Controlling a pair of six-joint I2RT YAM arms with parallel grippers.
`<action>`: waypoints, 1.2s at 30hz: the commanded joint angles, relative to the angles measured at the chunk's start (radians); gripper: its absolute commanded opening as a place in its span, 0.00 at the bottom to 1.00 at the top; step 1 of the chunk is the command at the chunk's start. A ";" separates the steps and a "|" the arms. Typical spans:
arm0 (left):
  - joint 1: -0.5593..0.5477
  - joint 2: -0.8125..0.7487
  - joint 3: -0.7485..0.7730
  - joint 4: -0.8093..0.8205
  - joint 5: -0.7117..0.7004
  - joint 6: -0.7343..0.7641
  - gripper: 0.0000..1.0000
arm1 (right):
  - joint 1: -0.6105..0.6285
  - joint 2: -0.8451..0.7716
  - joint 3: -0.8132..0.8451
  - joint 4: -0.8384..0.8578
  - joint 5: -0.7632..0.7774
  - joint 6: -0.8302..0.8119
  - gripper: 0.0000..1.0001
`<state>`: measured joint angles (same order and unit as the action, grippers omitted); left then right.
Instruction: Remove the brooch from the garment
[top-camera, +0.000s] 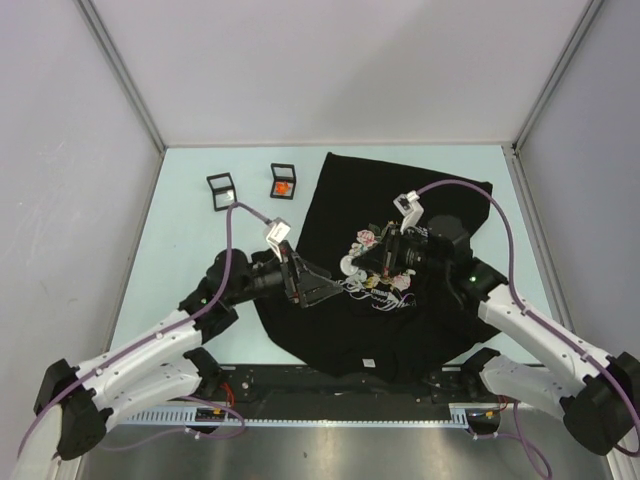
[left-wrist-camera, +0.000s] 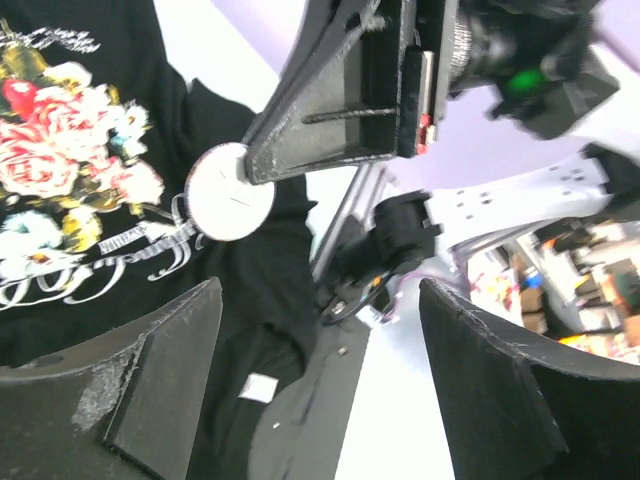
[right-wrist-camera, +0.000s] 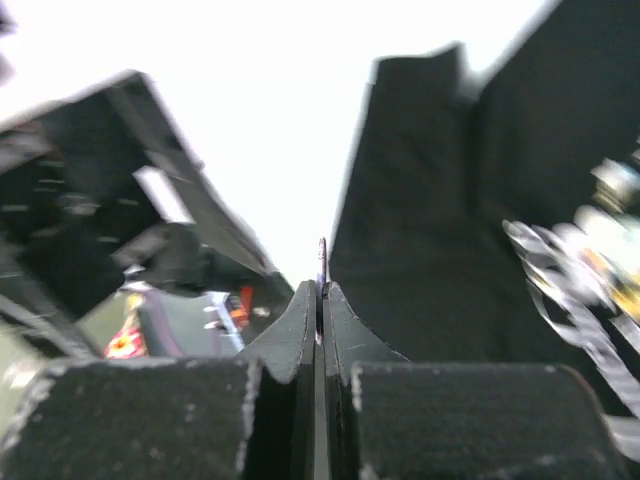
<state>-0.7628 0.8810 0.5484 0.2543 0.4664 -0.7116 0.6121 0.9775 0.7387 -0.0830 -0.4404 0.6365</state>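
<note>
The black T-shirt (top-camera: 340, 205) lies on the table, its rose print (top-camera: 370, 243) and white lettering near the middle. The brooch (top-camera: 350, 266) is a round white disc. My right gripper (top-camera: 362, 262) is shut on it. In the right wrist view the disc shows edge-on (right-wrist-camera: 322, 262) between the closed fingertips of that gripper (right-wrist-camera: 322, 292). In the left wrist view the disc (left-wrist-camera: 228, 192) sits at the right gripper's tip, next to the print (left-wrist-camera: 60, 150); I cannot tell whether it touches the cloth. My left gripper (top-camera: 318, 290) (left-wrist-camera: 320, 300) is open and empty over the shirt's lower part.
Two small black-framed boxes stand at the back left of the table, one empty (top-camera: 221, 188) and one holding an orange item (top-camera: 283, 181). Grey walls close in the sides and back. The two grippers are close together over the shirt.
</note>
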 joint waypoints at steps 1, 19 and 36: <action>0.013 -0.027 -0.067 0.194 -0.049 -0.132 0.84 | 0.015 0.055 0.014 0.304 -0.192 0.026 0.00; 0.105 0.016 -0.237 0.592 0.028 -0.382 0.49 | 0.037 0.043 -0.048 0.413 -0.215 0.083 0.00; 0.108 0.047 -0.217 0.599 0.040 -0.367 0.00 | 0.037 0.053 -0.070 0.462 -0.219 0.132 0.00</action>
<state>-0.6601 0.9501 0.3061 0.8337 0.5079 -1.1084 0.6453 1.0374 0.6685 0.3351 -0.6617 0.7528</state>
